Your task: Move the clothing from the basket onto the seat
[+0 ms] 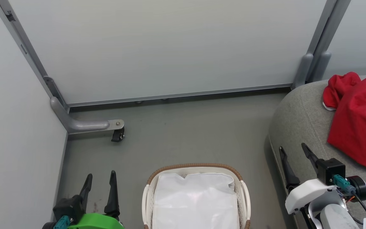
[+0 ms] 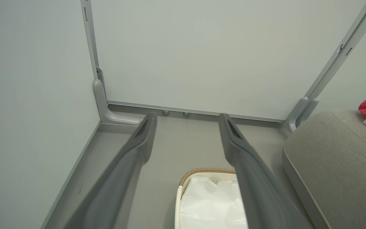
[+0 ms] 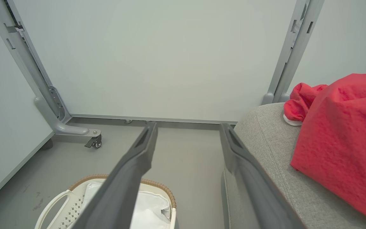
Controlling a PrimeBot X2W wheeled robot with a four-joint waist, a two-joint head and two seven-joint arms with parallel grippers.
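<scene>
Left gripper [image 1: 101,174] and right gripper [image 1: 292,147] both spread wide, empty, flanking the basket [image 1: 195,166]. Basket is oval cream plastic with a brown woven rim, holding a crumpled white liner [image 1: 195,200]. Clothing [image 1: 357,121], a soft red heap with white trim, lies on the rounded grey fabric seat [image 1: 297,117].

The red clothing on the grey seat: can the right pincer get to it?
Probably yes: the right pincer is open, holds nothing, and the red clothing lies uncovered just beyond it on the seat.
</scene>
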